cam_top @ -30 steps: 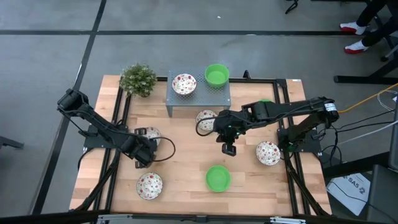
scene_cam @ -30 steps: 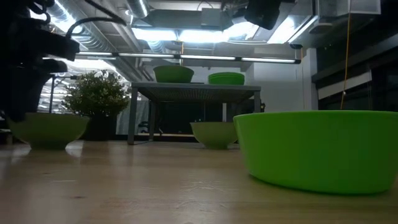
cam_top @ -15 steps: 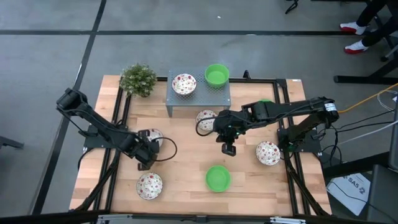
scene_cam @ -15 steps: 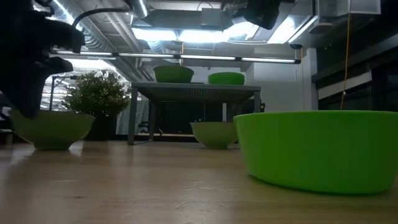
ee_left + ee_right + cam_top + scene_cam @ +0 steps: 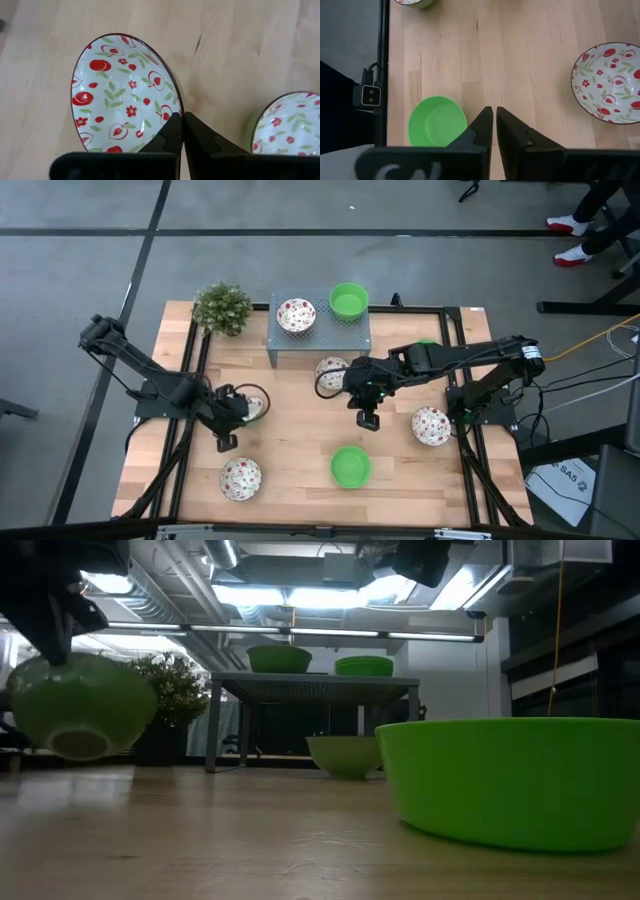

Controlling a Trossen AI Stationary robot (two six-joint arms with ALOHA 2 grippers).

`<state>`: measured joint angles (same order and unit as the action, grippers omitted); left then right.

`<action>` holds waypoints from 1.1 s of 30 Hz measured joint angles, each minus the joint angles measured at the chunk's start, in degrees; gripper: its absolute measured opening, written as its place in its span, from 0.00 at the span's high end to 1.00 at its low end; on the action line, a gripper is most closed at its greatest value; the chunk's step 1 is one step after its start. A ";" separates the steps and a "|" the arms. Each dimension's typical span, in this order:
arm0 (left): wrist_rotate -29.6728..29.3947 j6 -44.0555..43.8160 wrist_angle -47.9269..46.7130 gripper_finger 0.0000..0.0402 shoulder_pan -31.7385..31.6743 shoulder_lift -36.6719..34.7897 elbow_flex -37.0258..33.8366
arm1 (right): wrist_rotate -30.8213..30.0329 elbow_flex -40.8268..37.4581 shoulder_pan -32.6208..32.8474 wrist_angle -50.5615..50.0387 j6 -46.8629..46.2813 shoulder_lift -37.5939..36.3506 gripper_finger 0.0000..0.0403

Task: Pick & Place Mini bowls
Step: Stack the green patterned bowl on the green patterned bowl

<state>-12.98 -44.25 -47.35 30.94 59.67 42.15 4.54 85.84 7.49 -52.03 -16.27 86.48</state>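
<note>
My left gripper (image 5: 236, 420) is shut on a white mini bowl with red speckles (image 5: 252, 405), held above the table's left half; in the low view this bowl (image 5: 80, 715) hangs tilted with its base off the wood. My right gripper (image 5: 367, 420) hovers shut and empty over the table's middle. Below it stand a green bowl (image 5: 437, 122) and a patterned bowl (image 5: 610, 82). Another patterned bowl (image 5: 241, 478) rests on its base near the front left. The grey stand (image 5: 320, 330) carries a patterned bowl (image 5: 296, 314) and a green one (image 5: 348, 300). My left gripper pinches the patterned bowl's rim (image 5: 176, 111) between its two fingers, one finger (image 5: 167, 135) inside the bowl and the other outside. The fingers come from above, pointing down. The bowl is lifted clear of the table and hangs tilted.
A potted plant (image 5: 222, 307) stands at the far left beside the stand. One more patterned bowl (image 5: 332, 372) sits by the right arm in front of the stand, and a green one (image 5: 425, 343) shows behind that arm. Bare wood lies between the front bowls.
My left gripper has shut on the patterned bowl's rim and then gone up with it. The bowl, which stood on the table, now hangs lifted clear and tipped. My right arm has kept still.
</note>
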 joint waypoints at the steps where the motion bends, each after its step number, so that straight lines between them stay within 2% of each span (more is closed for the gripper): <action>1: -0.18 -0.13 -0.04 1.00 0.02 -0.48 0.00 | 0.00 0.00 0.00 0.00 0.00 0.00 0.94; 8: -2.38 -0.59 0.27 1.00 -1.01 -0.44 0.00 | -0.44 0.00 0.00 0.11 -0.07 0.00 0.94; 18: -4.10 6.35 11.35 1.00 -7.35 -6.41 0.00 | -0.44 0.00 -0.02 1.21 0.13 0.00 0.94; 25: -4.09 13.81 23.46 1.00 -12.59 -12.03 0.00 | -0.46 0.00 -0.02 1.20 0.39 0.02 0.94; 33: -4.69 24.84 39.56 1.00 -20.87 -14.61 0.00 | -0.46 0.00 -0.02 1.20 0.40 0.02 0.94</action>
<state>-17.67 -19.41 -7.79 10.07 45.06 42.15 4.08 85.84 7.46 -50.83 -15.87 86.50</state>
